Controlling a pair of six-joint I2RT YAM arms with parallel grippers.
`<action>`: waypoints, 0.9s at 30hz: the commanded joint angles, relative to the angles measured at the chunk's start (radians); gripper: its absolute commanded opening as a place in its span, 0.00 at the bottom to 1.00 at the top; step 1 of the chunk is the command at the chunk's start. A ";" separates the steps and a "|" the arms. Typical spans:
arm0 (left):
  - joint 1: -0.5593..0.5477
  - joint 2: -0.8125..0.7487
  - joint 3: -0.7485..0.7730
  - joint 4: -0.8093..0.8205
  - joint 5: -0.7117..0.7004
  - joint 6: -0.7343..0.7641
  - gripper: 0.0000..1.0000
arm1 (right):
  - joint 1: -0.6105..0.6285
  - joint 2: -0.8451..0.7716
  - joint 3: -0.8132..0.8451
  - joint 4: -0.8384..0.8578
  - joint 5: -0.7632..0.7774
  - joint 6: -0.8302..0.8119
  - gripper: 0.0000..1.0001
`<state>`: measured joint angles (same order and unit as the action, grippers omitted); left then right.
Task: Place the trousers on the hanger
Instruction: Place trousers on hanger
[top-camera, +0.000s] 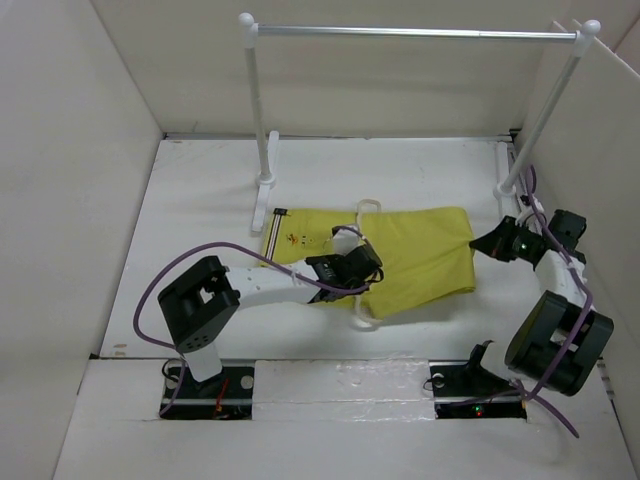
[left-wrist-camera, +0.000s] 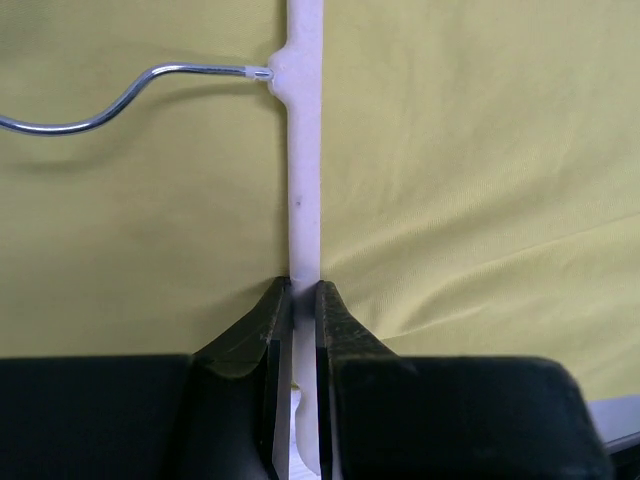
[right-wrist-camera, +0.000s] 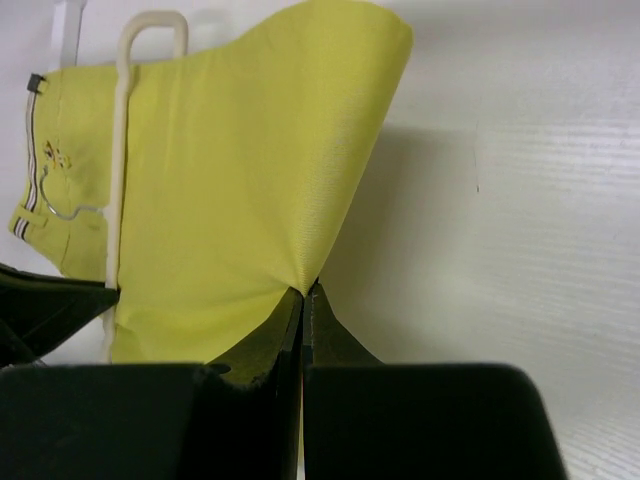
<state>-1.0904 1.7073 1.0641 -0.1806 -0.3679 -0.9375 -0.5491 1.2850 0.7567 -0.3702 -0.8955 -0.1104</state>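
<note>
The mustard-yellow trousers (top-camera: 420, 262) lie flat mid-table, striped waistband to the left. The cream-white hanger (top-camera: 362, 268) lies across them, its ends sticking out at the far and near edges. My left gripper (top-camera: 368, 262) is shut on the hanger's bar (left-wrist-camera: 305, 180), with the metal hook (left-wrist-camera: 90, 112) curving off to the left in the left wrist view. My right gripper (top-camera: 480, 243) is shut on the right edge of the trousers (right-wrist-camera: 240, 200) and lifts the cloth slightly into a peak. The hanger (right-wrist-camera: 120, 150) also shows at the left of the right wrist view.
A silver rail (top-camera: 415, 32) on two white posts stands at the back, its feet on the table just left (top-camera: 262, 200) of centre and at far right (top-camera: 508, 175). White walls enclose the table on three sides.
</note>
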 joint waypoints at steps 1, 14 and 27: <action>0.014 -0.034 -0.038 -0.261 -0.097 0.051 0.00 | -0.029 -0.015 0.136 0.218 0.070 -0.005 0.00; -0.026 -0.049 0.151 -0.208 -0.152 0.022 0.00 | 0.037 0.004 -0.079 0.130 0.227 -0.204 0.00; -0.094 -0.107 0.341 -0.208 -0.220 0.046 0.00 | 0.331 -0.332 0.104 -0.139 0.282 -0.218 0.73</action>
<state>-1.1572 1.6867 1.3388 -0.4145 -0.5018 -0.8959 -0.3134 1.0649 0.7883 -0.4603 -0.5911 -0.3389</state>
